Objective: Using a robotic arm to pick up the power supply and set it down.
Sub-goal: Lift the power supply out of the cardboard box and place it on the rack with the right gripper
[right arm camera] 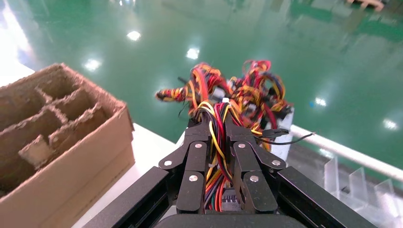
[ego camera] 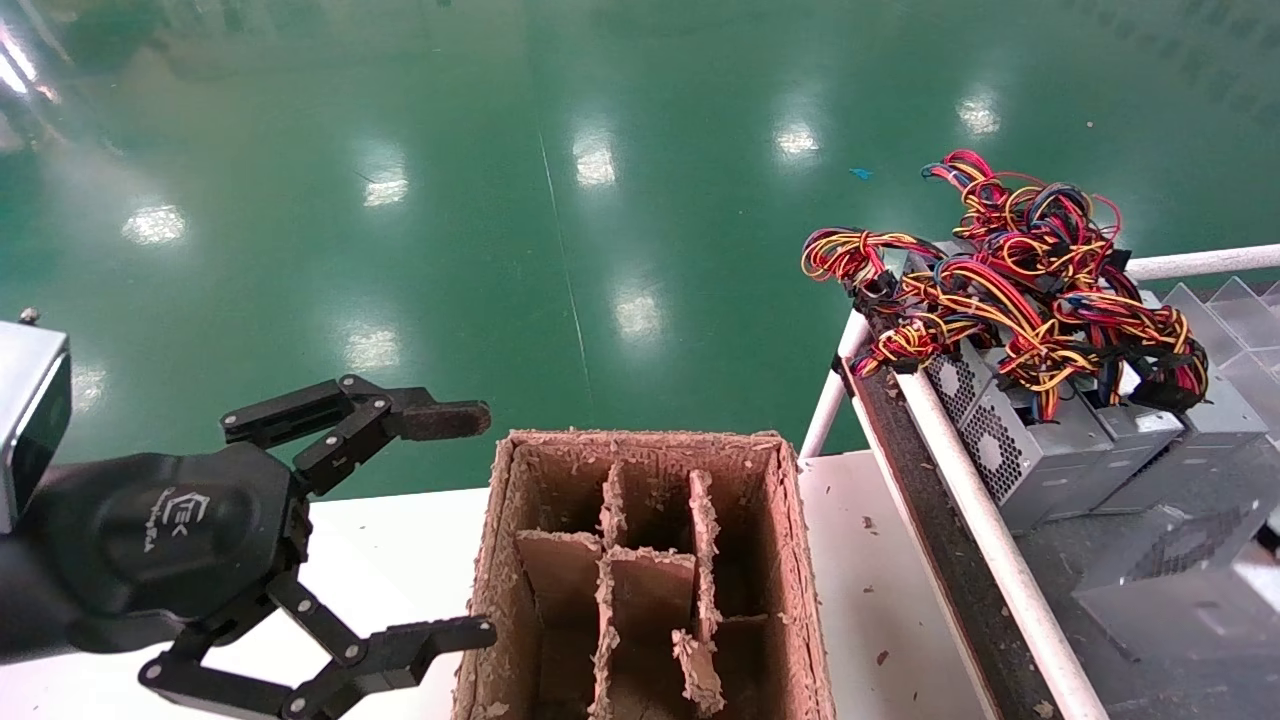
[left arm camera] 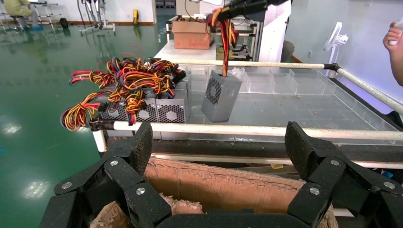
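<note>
The power supply [left arm camera: 220, 96], a small grey box with a vent, hangs tilted above the clear tray by its wire bundle [left arm camera: 225, 40]. My right gripper [right arm camera: 216, 128] is shut on that bundle of red, yellow and orange wires [right arm camera: 215, 151]; it also shows at the top of the left wrist view [left arm camera: 247, 5]. The box itself is hidden below the fingers in the right wrist view. A blurred grey box [ego camera: 1180, 580] shows at the head view's lower right. My left gripper [ego camera: 478, 527] stands open beside the cardboard box, holding nothing [left arm camera: 219, 142].
A brown cardboard box [ego camera: 505, 560] with dividers sits on the white table. To its right a rack with a white rail [ego camera: 975, 490] holds a group of grey supplies [ego camera: 1040, 450] under a mass of wires [ego camera: 1020, 270]. Clear dividers [left arm camera: 280, 80] line the tray. A person's hand [left arm camera: 393, 40] is at the far side.
</note>
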Controlling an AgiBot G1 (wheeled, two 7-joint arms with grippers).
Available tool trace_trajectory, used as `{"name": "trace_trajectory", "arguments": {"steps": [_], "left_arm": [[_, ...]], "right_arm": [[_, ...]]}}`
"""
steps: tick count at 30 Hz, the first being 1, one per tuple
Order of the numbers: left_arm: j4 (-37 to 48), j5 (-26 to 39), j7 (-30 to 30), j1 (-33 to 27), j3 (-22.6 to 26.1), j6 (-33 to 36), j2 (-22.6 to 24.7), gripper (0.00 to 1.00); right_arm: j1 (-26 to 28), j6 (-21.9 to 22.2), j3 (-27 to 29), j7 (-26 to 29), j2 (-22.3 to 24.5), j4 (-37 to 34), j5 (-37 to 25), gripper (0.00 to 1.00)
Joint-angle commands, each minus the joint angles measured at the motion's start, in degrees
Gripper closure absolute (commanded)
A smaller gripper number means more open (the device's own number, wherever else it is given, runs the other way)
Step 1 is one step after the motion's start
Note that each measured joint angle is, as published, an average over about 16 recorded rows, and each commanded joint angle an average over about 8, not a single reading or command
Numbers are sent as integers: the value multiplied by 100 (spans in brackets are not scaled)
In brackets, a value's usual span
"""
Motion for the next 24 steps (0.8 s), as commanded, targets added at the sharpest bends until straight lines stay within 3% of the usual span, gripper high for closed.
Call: {"name": "trace_trajectory", "arguments": {"steps": [1,6,11,24], "left_arm": [[0,0,0,0,0,0,0,0],[0,0,0,0,1,0,0,0],[0,-1,1,0,1,0,0,0],[0,-2,1,-1,2,-1,-1,0]], "right_arm": [[36,-26,-190,-99,22,11,63,100],[-17,100,-244,-159,-227,11,-19,100],[-100,317,57,-27,-590,9,-352,100],[-10,600,1291,1101,-1497,-16,-1926,100]]}}
